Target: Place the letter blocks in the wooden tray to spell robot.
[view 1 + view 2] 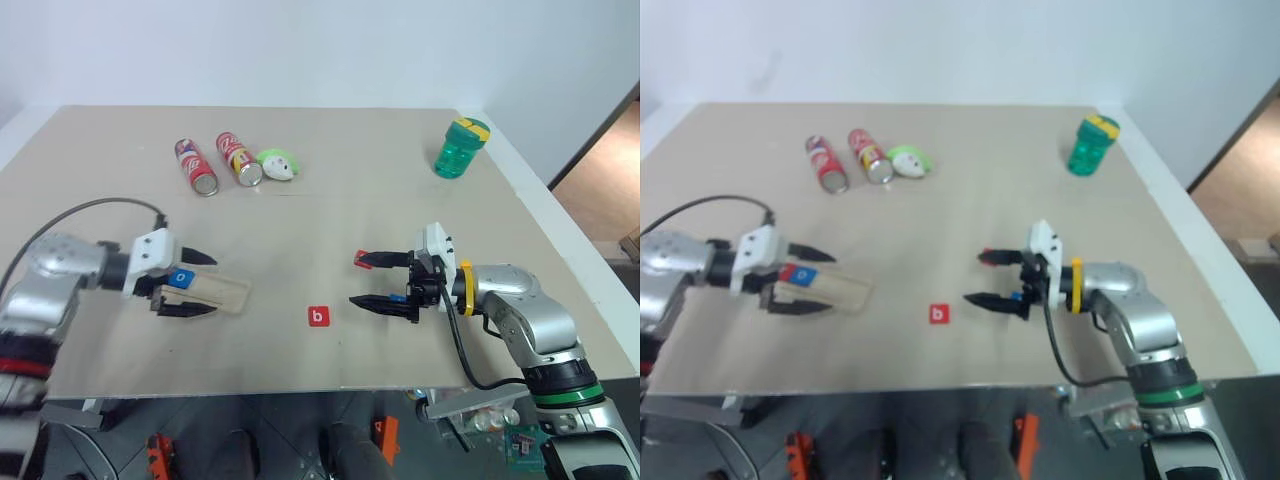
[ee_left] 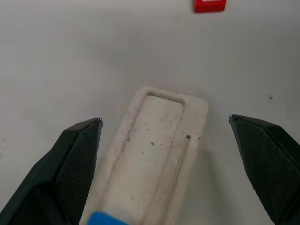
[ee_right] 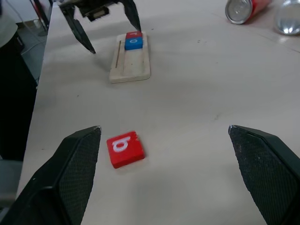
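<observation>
The wooden tray [image 1: 222, 294] lies on the left of the table. In the right wrist view a red letter block [image 3: 133, 34] and a blue "o" block [image 3: 133, 43] sit side by side at the tray's [image 3: 130, 63] left end. My left gripper [image 1: 212, 286] is open, with one finger on each side of that end, above the blue "o" [image 1: 181, 279]. A red "b" block [image 1: 318, 317] lies loose on the table between the arms. My right gripper [image 1: 355, 281] is open and empty, pointing left toward the "b". Small red [image 1: 364, 262] and blue [image 1: 398, 298] bits show by its fingers, mostly hidden.
Two red cans [image 1: 196, 167] [image 1: 239, 159] lie on their sides at the back left beside a green-and-white object [image 1: 277, 164]. A green cup with a yellow lid [image 1: 461, 147] stands at the back right. The table's right edge [image 1: 560, 215] runs close behind my right arm.
</observation>
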